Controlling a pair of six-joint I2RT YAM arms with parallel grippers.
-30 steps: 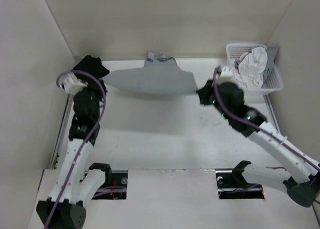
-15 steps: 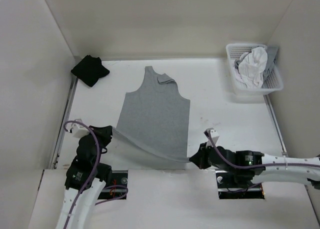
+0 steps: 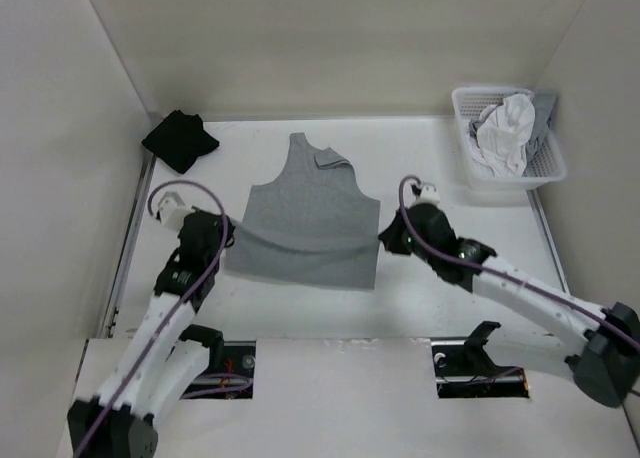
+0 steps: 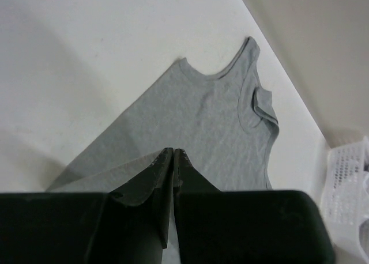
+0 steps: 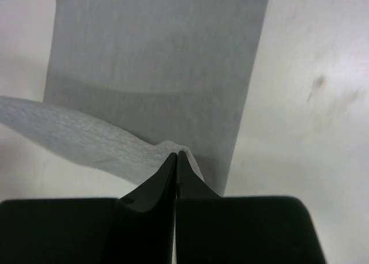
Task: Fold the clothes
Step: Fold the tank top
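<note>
The sleeveless top (image 3: 312,203) is plain light heather grey. At the far left is a black cloth bundle (image 3: 180,140). The lattice basket (image 3: 500,185) at the far right is white, its laundry (image 3: 503,133) white and pale grey. The table (image 3: 430,143) is white with faint dark smudges. The left arm (image 3: 165,313) and right arm (image 3: 530,298) are white with black joints and purple cables (image 3: 186,184). The left gripper (image 4: 173,151) and right gripper (image 5: 176,154) are black.

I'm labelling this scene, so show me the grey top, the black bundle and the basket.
grey top (image 3: 305,213), top view, flat middle.
black bundle (image 3: 180,140), top view, its middle.
basket (image 3: 460,108), top view, left rim.
</note>
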